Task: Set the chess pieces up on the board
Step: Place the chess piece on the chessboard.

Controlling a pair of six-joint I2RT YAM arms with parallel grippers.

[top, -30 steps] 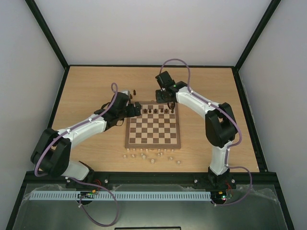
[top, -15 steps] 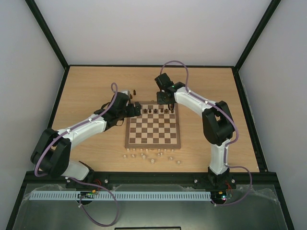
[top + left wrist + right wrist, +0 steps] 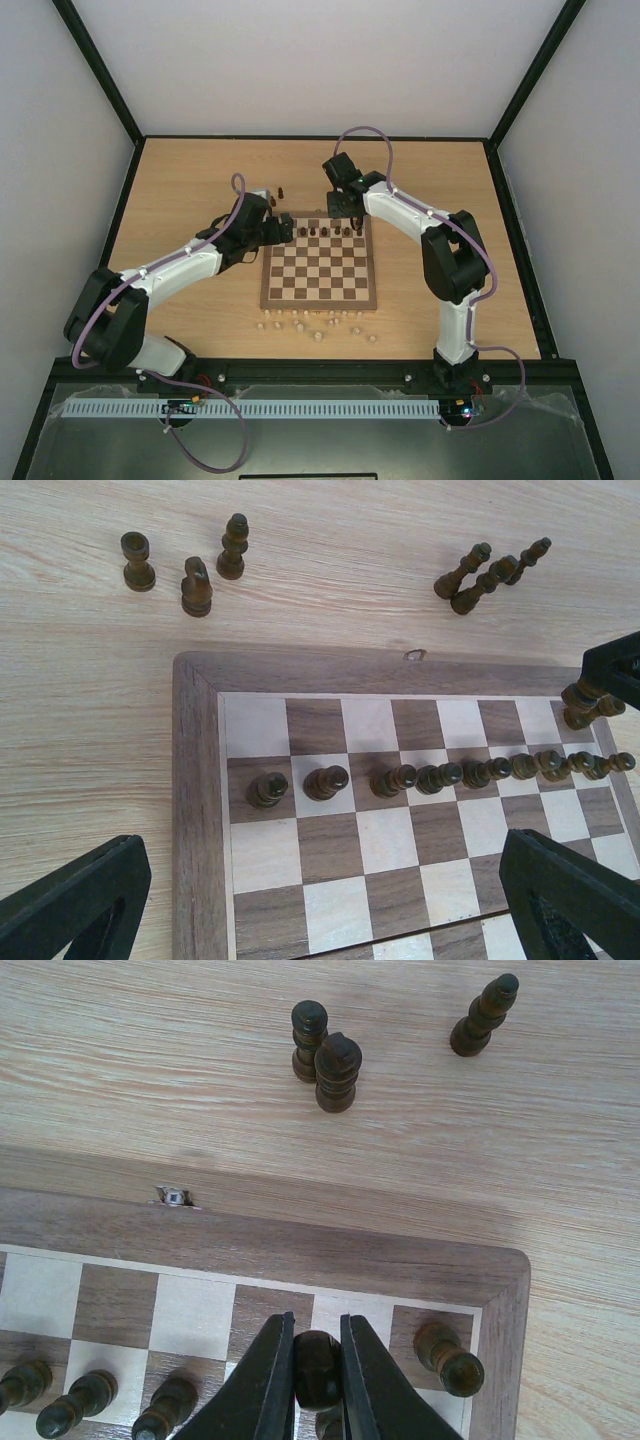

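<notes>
The board lies mid-table and shows in the left wrist view and the right wrist view. A row of dark chess pieces stands on its second far rank. My right gripper is shut on a dark piece over the far rank, next to a dark piece on the corner square. This gripper is over the board's far edge in the top view. My left gripper is wide open and empty above the board's far left part.
Loose dark pieces stand on the table beyond the board: three at its left, three standing further right, also in the right wrist view. Pale pieces lie scattered along the board's near edge.
My right arm has shifted slightly left over the board's far edge with the piece held. My left arm has stayed still.
</notes>
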